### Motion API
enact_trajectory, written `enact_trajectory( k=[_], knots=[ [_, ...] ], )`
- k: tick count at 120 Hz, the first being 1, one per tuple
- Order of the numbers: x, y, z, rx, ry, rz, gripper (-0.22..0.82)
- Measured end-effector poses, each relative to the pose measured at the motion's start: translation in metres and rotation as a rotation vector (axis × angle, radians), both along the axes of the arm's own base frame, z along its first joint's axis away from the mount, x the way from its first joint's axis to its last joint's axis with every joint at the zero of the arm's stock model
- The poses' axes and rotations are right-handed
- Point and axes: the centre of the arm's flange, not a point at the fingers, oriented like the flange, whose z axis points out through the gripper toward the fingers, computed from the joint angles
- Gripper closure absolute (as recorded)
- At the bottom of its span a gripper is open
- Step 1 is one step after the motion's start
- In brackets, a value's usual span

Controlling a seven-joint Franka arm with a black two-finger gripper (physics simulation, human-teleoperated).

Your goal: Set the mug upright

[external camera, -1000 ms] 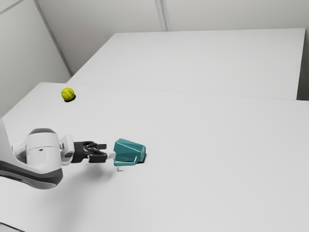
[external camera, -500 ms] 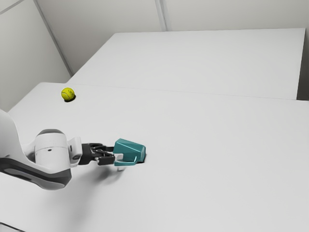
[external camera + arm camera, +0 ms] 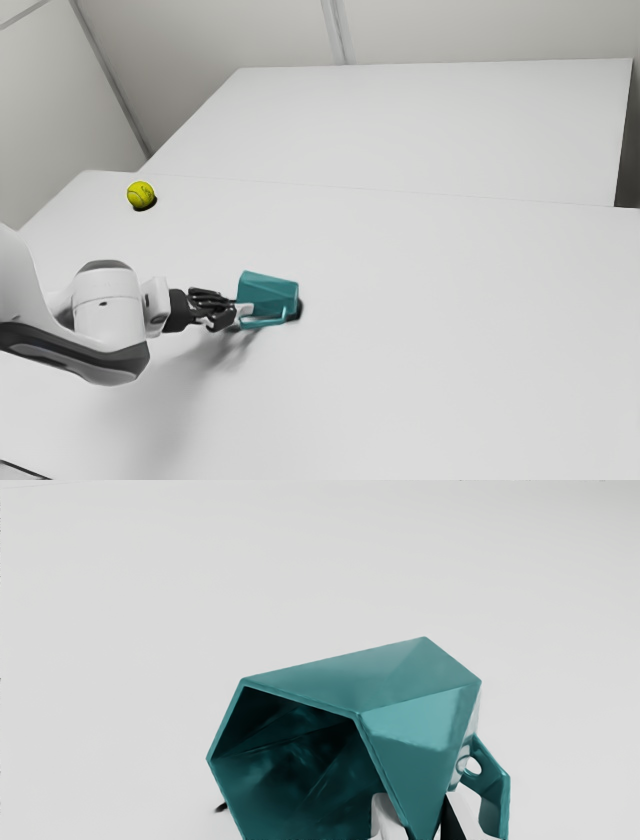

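The teal mug (image 3: 268,294) lies on its side, its open mouth facing my gripper (image 3: 240,312) and its handle on the side toward the exterior view's bottom. In the wrist view one fingertip of the gripper (image 3: 425,812) is inside the mouth of the mug (image 3: 410,680), and the other stands outside, between wall and handle. The mug's wall is pinched between the two. Its shadow shows at the base end; whether it touches the table cannot be told.
A yellow tennis ball (image 3: 141,195) sits on the white table (image 3: 430,340), toward the exterior view's upper left, well away from the mug. A second white surface (image 3: 430,130) adjoins the table's far side.
The gripper first moved toward the exterior view's right to the mug, and its fingers closed on the wall. Since then mug and gripper have shifted slightly up in the exterior view.
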Motion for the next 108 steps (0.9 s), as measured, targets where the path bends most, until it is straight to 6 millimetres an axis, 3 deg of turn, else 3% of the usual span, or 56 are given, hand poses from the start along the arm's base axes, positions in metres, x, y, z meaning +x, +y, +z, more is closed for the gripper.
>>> enact_trajectory(
  k=[59,68,86,108],
  knots=[
    [0.018,0.007,0.018,0.055,-0.051,-0.008,0.78],
    [0.035,0.011,0.036,0.089,-0.091,-0.034,0.78],
    [0.088,0.023,0.092,0.287,-0.164,-0.227,0.79],
    [0.116,0.024,0.148,0.569,-0.047,-0.532,0.79]
  ],
)
